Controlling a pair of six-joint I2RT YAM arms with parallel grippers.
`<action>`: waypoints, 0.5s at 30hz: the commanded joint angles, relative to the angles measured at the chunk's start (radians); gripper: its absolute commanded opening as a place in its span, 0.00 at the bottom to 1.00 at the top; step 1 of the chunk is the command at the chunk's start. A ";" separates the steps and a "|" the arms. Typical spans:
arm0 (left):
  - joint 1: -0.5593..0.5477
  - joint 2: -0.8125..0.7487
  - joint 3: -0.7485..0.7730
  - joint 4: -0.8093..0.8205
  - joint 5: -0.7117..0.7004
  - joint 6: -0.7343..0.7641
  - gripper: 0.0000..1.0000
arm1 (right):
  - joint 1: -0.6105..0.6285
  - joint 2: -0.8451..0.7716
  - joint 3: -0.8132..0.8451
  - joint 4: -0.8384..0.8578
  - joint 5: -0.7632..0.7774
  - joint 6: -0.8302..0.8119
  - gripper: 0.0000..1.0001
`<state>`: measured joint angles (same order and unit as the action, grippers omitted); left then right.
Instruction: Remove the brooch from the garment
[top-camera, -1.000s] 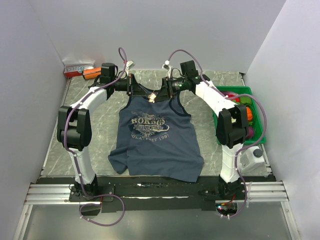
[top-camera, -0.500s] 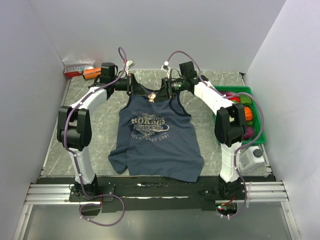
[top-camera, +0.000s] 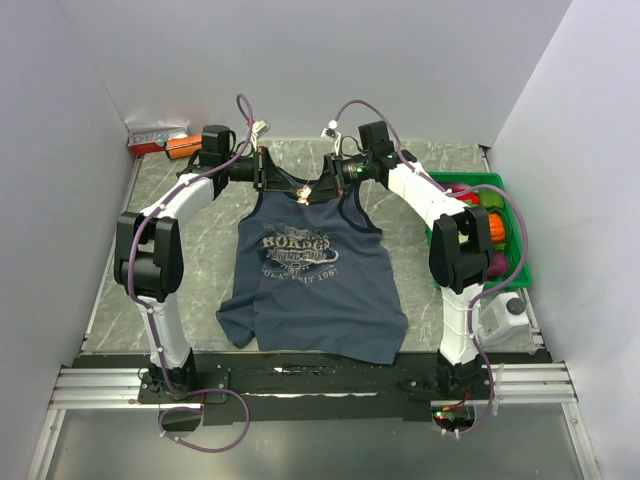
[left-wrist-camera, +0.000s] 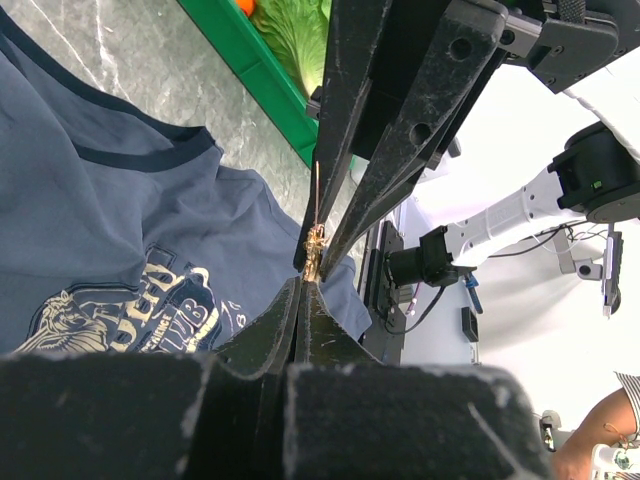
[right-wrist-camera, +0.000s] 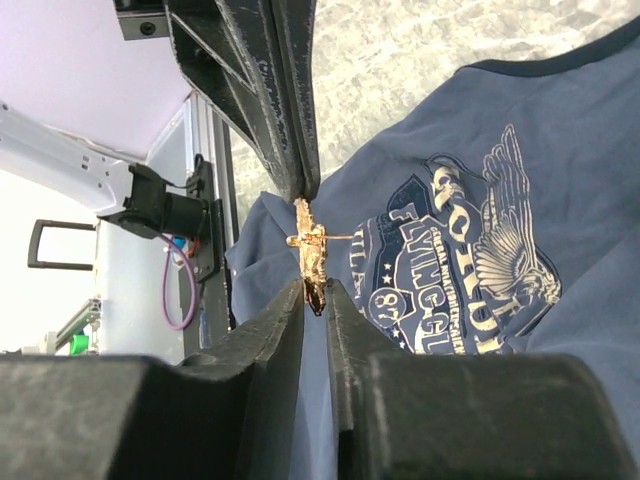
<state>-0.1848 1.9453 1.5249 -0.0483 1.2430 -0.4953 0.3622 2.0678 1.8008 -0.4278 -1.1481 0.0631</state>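
at the far left corner of the grey marble table (top-camera: 200, 270) a red-and-white box (top-camera: 155, 136) lies touching an orange cylinder (top-camera: 180, 148). the left gripper (top-camera: 288, 183) reaches toward the far middle and points right. in its own wrist view its fingers (left-wrist-camera: 270, 330) are clenched to a point on one end of the brooch (left-wrist-camera: 314, 250). the brooch is a tiny gold piece with a thin pin sticking out of it.

from above, the brooch (top-camera: 305, 193) sits over the neckline of the garment (top-camera: 310, 280), right between the two claws. the right gripper (top-camera: 321, 183) points left and meets the left one tip to tip. in the right wrist view its fingers (right-wrist-camera: 285, 320) are pinched on the near end of the brooch (right-wrist-camera: 312, 255), with only a narrow slit between them. the left claw grips the other end. whether the pin still runs through the cloth cannot be told.

the garment is a navy tank top lying flat on the table, chest print up, hem toward the near edge. its straps run up toward the claws.

at the right edge of the table stands a green bin (top-camera: 522, 262) with coloured things inside. a white object (top-camera: 505, 315) sits just near of it.
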 joint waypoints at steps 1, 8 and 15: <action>-0.007 -0.014 0.014 0.041 0.026 -0.009 0.01 | 0.004 0.005 0.034 0.050 -0.042 0.009 0.20; -0.016 -0.014 0.015 0.041 0.021 -0.006 0.01 | 0.007 0.002 0.022 0.067 -0.055 0.015 0.05; -0.018 -0.019 0.018 0.025 0.003 0.003 0.02 | 0.006 -0.011 0.015 0.043 -0.021 0.014 0.00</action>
<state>-0.1894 1.9453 1.5249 -0.0414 1.2430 -0.4950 0.3622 2.0682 1.7996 -0.4095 -1.1660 0.0814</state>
